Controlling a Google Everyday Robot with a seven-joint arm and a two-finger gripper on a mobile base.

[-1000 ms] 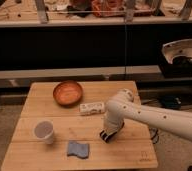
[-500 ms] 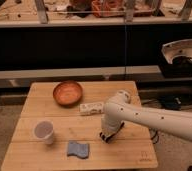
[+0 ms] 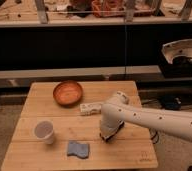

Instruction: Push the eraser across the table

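My gripper [image 3: 107, 137] stays low on the light wooden plank table [image 3: 124, 152], right of the wavy-edged blue sponge [image 3: 78, 148], barely shifted; I cannot tell its grip.

A dark counter front [image 3: 64, 47] stands behind, over a grey speckled floor [image 3: 1, 120].

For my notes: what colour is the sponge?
The sponge is blue (camera view); claw beside it, over the table.

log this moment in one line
gripper: down at table right-centre | eraser: not seen, maybe hidden under gripper | blue sponge: left of gripper, apart | white tube: behind gripper
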